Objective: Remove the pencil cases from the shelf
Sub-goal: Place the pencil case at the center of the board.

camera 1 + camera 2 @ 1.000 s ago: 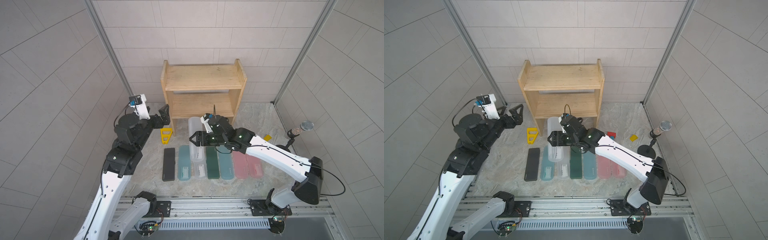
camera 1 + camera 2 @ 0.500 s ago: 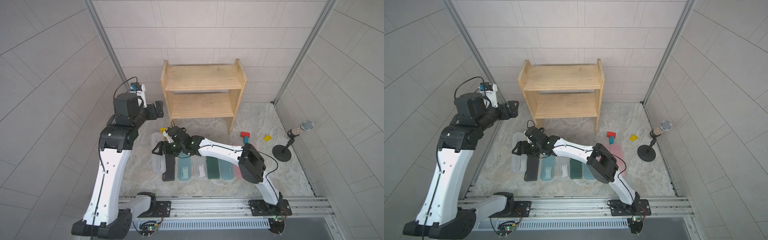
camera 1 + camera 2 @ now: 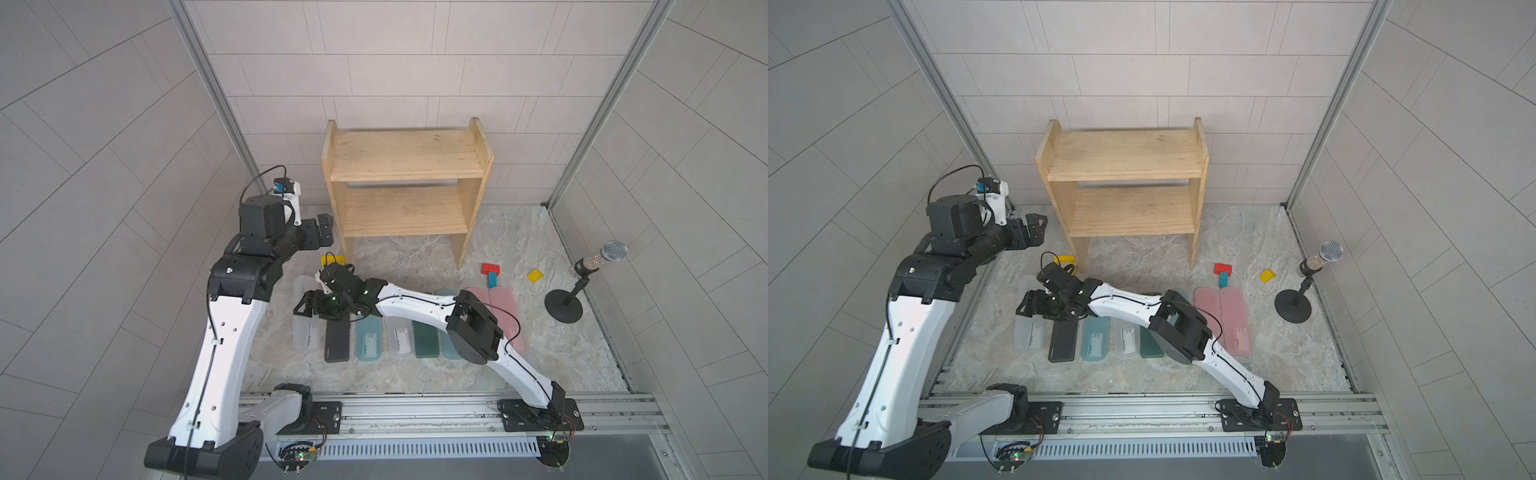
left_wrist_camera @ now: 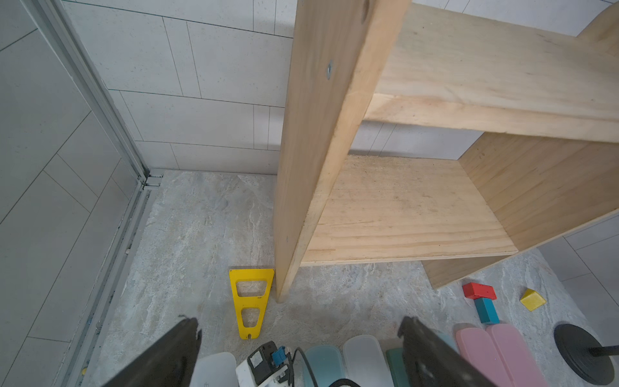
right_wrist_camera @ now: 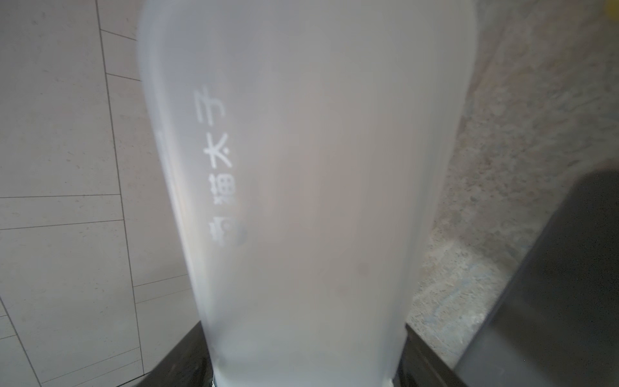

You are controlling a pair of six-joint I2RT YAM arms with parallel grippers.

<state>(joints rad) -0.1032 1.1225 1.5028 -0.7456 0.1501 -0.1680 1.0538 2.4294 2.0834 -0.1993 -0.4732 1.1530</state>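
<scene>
The pine shelf [image 3: 405, 160] [image 3: 1125, 156] stands at the back wall with both boards bare. My right gripper [image 3: 309, 306] [image 3: 1034, 305] [image 5: 304, 348] is shut across a frosted white pencil case [image 3: 306, 336] [image 5: 301, 167], low at the left end of a floor row. Beside it lie a black case [image 3: 336, 343], a teal one [image 3: 369, 343], another frosted white [image 3: 401, 340], dark green [image 3: 426, 343], a second teal and two pink [image 3: 505, 307]. I cannot tell whether the held case touches the floor. My left gripper [image 3: 324, 230] [image 4: 298, 326] hangs open and empty left of the shelf's side panel.
A yellow triangular frame [image 4: 249, 301] lies by the shelf's left foot. Red and blue blocks [image 3: 491, 272] and a yellow wedge [image 3: 535, 275] sit right of the shelf. A microphone on a stand [image 3: 582, 282] is at the far right. Tiled walls close in on three sides.
My right arm has swung left with the frosted white case, from in front of the shelf to the left end of the row. My left arm has sunk a little, still open.
</scene>
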